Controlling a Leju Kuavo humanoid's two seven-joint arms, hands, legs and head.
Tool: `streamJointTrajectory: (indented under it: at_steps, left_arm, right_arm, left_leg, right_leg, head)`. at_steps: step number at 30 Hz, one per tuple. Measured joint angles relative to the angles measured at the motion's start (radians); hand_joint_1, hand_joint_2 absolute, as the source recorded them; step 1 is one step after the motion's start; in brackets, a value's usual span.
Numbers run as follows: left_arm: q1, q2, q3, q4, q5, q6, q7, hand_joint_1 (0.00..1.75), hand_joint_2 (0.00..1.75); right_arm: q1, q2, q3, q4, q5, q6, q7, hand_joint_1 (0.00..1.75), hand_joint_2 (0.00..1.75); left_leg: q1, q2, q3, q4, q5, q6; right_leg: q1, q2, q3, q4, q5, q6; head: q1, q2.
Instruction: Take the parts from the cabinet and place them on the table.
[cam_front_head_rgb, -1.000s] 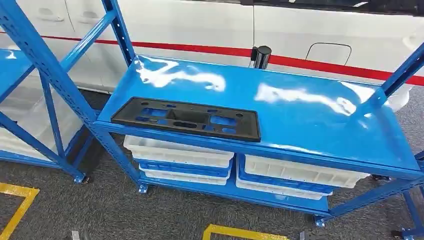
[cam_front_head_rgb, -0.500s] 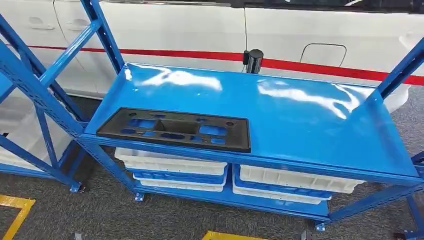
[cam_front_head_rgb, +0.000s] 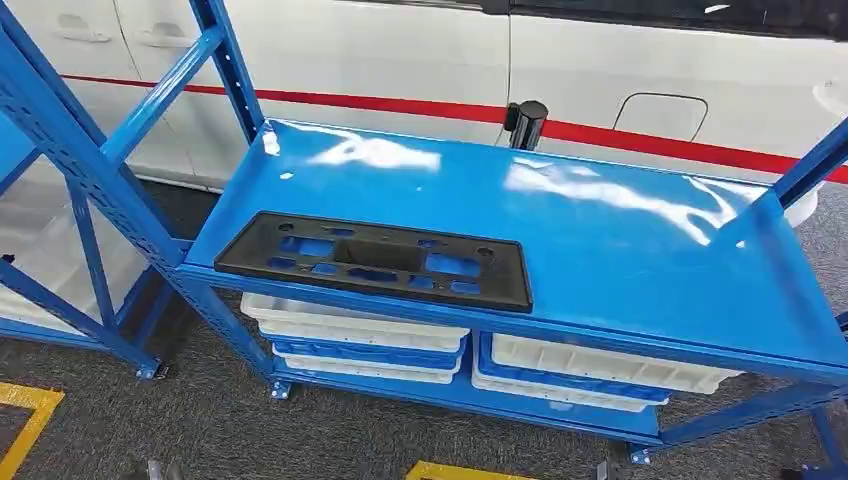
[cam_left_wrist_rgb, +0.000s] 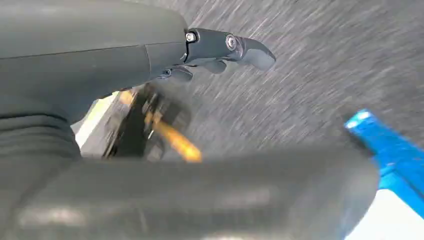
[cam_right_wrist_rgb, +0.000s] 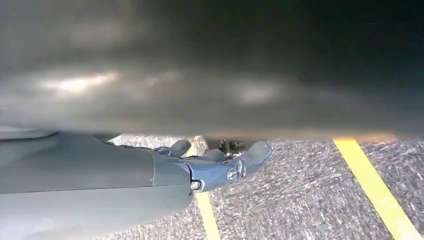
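A black part (cam_front_head_rgb: 374, 261) lies flat at the front left edge of the blue rack's (cam_front_head_rgb: 600, 240) top shelf, above white bins (cam_front_head_rgb: 355, 325), while the left hand (cam_left_wrist_rgb: 220, 50) and right hand (cam_right_wrist_rgb: 220, 165) hang empty, fingers loosely apart, over grey floor (cam_right_wrist_rgb: 310, 200).

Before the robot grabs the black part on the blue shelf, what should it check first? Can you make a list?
1. Black part lies flat near the front edge of the blue shelf: ok.
2. Nothing on top of the part: ok.
3. Left hand holds nothing: ok.
4. Right hand holds nothing: ok.
5. Hands raised to the shelf: not ok, both hang over the grey floor.
6. The table to put it on is in sight: cannot tell.
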Motion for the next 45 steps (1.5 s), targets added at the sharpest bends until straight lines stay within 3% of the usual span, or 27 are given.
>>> streamJointTrajectory:
  at_steps: [2,3,8,14,16,18,20,22,30,39,45]
  left_arm:
    - [-0.008,0.003,-0.032,-0.008,-0.069,0.045,-0.066,0.0,1.75]
    - [-0.013,0.004,-0.054,-0.015,-0.12,0.078,-0.108,0.0,1.75]
    - [-0.037,0.007,-0.18,-0.071,-0.328,0.244,-0.267,0.0,1.75]
    - [-0.04,0.0,-0.288,-0.152,-0.437,0.353,-0.314,0.0,1.75]
    - [-0.024,-0.005,-0.33,-0.215,-0.539,0.444,-0.32,0.0,1.75]
    - [0.009,-0.01,-0.365,-0.302,-0.681,0.489,-0.296,0.0,1.75]
    - [0.055,-0.022,-0.384,-0.426,-0.817,0.501,-0.271,0.0,1.75]
    - [0.089,-0.032,-0.398,-0.51,-0.875,0.505,-0.255,0.0,1.75]
    - [0.225,-0.059,-0.451,-0.849,-1.032,0.506,-0.239,0.0,1.75]
    - [0.294,-0.063,-0.489,-1.016,-1.068,0.506,-0.237,0.0,1.75]
    - [0.339,-0.053,-0.529,-1.133,-1.152,0.506,-0.206,0.0,1.75]
  right_arm:
    - [0.004,0.0,0.0,0.0,-0.006,0.0,-0.008,0.0,0.0]
    - [0.007,0.0,-0.001,0.0,-0.009,0.0,-0.012,0.0,0.0]
    - [0.024,0.0,-0.008,0.0,-0.018,0.001,-0.03,0.0,0.0]
    - [0.039,0.0,-0.018,0.0,-0.019,0.002,-0.035,0.0,0.0]
    - [0.041,0.0,-0.023,0.0,-0.019,0.002,-0.037,0.0,0.0]
    - [0.043,0.0,-0.03,0.0,-0.019,0.002,-0.04,0.0,0.0]
    - [0.049,0.0,-0.035,0.0,-0.019,0.002,-0.041,0.0,0.0]
    - [0.052,0.0,-0.037,0.0,-0.017,0.002,-0.041,0.0,0.0]
    - [0.059,0.001,-0.05,0.0,-0.013,0.002,-0.044,0.0,0.0]
    - [0.059,0.001,-0.054,0.0,-0.01,0.002,-0.047,0.0,0.0]
    - [0.062,0.0,-0.06,0.0,-0.003,0.004,-0.048,0.0,0.0]
  left_leg:
    - [0.0,0.0,0.0,0.0,0.0,0.001]
    - [-0.001,0.0,0.0,0.0,0.0,0.001]
    - [0.001,0.0,0.001,-0.001,0.001,0.002]
    - [0.005,0.002,0.001,-0.001,0.001,0.002]
    - [0.005,0.001,0.001,-0.001,0.001,0.002]
    - [0.005,0.002,0.001,-0.001,0.001,0.002]
    - [0.005,0.003,0.001,-0.001,0.001,0.002]
    - [0.005,0.003,0.0,-0.001,0.001,0.002]
    - [0.005,0.003,0.0,-0.001,0.0,0.002]
    - [0.005,0.003,0.001,-0.001,0.0,0.002]
    - [0.005,0.003,0.0,-0.001,0.0,0.002]
  right_leg:
    - [-0.001,0.0,0.0,-0.001,-0.001,0.019]
    - [-0.002,0.0,0.0,-0.001,-0.001,0.023]
    - [0.0,0.0,0.001,0.0,-0.001,0.024]
    - [0.004,0.0,0.001,0.0,-0.001,0.024]
    - [0.004,0.0,0.001,0.0,-0.001,0.024]
    - [0.004,0.0,0.001,0.0,-0.001,0.024]
    - [0.004,0.0,0.0,0.0,-0.001,0.023]
    - [0.004,0.0,0.0,0.0,-0.001,0.023]
    - [0.004,0.001,0.0,0.0,-0.001,0.023]
    - [0.004,0.001,0.0,0.0,-0.001,0.023]
    - [0.004,0.0,0.0,0.0,-0.001,0.023]
  head:
    - [0.0,0.0]
    - [0.0,0.0]
    - [-0.001,0.0]
    - [0.0,0.0]
    - [0.0,0.0]
    - [0.0,0.0]
    - [0.0,0.0]
    - [0.0,0.0]
    - [0.0,0.0]
    - [0.0,0.0]
    - [0.0,0.0]
